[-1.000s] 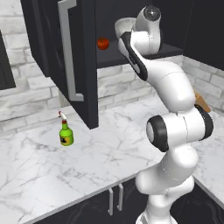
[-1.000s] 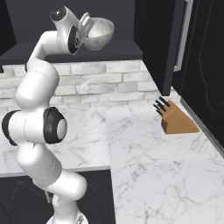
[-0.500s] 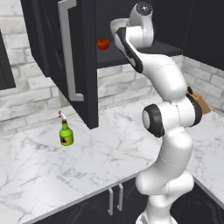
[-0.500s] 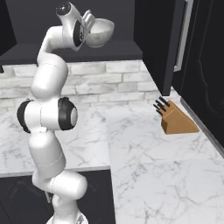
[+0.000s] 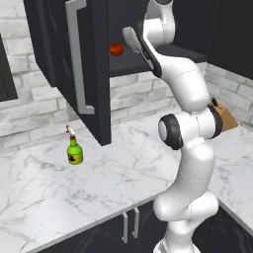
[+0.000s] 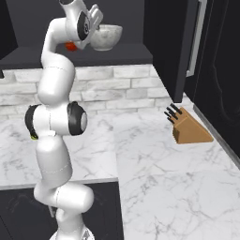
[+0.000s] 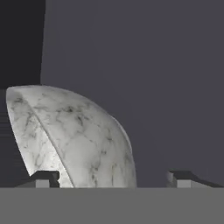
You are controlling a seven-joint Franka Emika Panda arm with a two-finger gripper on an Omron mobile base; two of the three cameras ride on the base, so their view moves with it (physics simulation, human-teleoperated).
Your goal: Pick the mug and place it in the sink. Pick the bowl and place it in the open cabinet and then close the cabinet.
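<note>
Marble table [image 5: 99,183] below; up in the open cabinet [image 5: 94,74], the bowl [image 6: 106,36] sits on its shelf, jaws spread wide, one fingertip [image 7: 43,178] at the bowl's nine o'clock rim.

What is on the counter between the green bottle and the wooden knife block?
Only the robot's white arm rises between the green bottle and the knife block; otherwise bare marble counter, seen in the left base view.

Speckled grey-white stone bowl [image 6: 106,36]: one.
Small round red fruit, tomato-like [image 5: 116,49]: one, in the cabinet.
Green bottle with red-tipped top [image 5: 74,151]: one.
Tan wooden knife block [image 6: 190,131]: one; its dark knife handles were too small to count.
Long silver bar handles on black upper cabinet doors [image 5: 76,59]: two seen.
Short silver base-cabinet handles [image 5: 129,226]: two.
</note>
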